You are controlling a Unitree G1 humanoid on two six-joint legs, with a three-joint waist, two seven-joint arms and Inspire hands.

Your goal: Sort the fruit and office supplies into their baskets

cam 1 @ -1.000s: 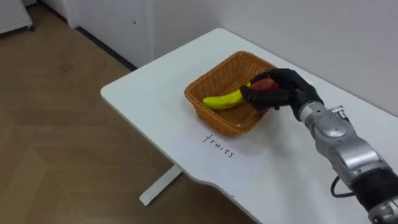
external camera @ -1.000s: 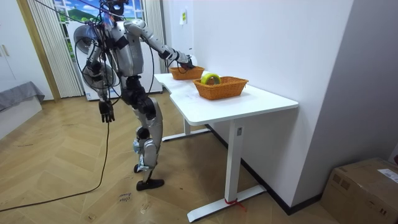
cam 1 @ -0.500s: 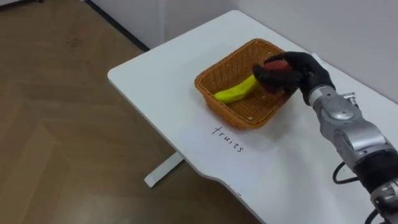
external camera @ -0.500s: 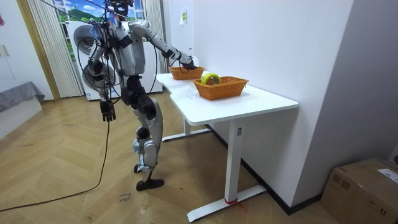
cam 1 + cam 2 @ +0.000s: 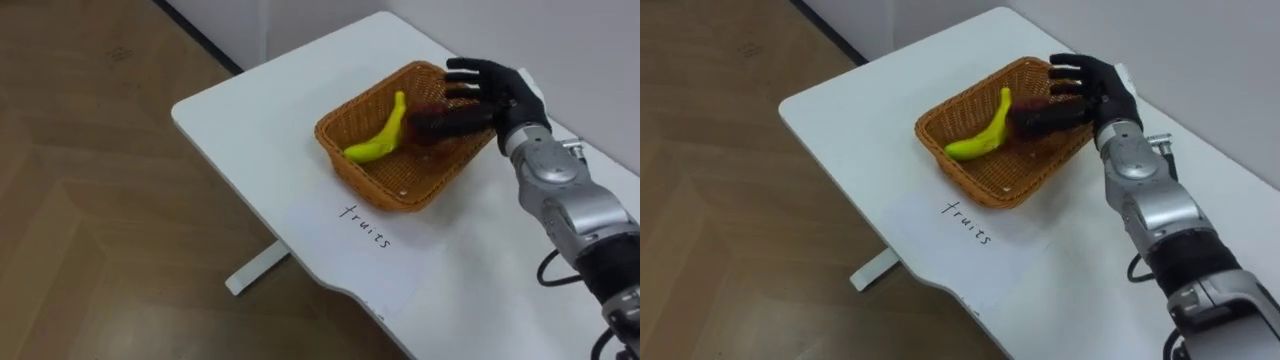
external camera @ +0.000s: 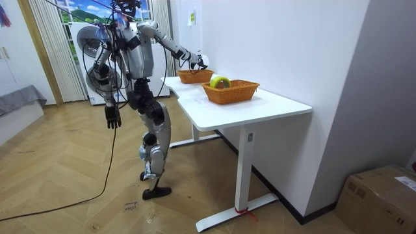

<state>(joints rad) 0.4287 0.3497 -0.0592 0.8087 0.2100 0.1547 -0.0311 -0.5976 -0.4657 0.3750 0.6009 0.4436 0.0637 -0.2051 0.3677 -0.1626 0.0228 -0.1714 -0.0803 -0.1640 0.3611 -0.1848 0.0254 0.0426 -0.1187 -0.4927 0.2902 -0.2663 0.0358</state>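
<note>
Fingers have sprung apart: black right hand now spread above the woven wicker basket near the white surface's far edge. The round red fruit lies inside, beside a smooth curved yellow banana lying diagonally, slim tip toward the far rim. Left hand hangs relaxed.

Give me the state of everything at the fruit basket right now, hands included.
Right hand: open, fingers spread above the basket.
Left hand: hanging at the robot's side, fingers relaxed.
Red fruit: in the basket under the open hand, not gripped.
Banana: lying in the basket.
Basket: upright on the table.
</note>
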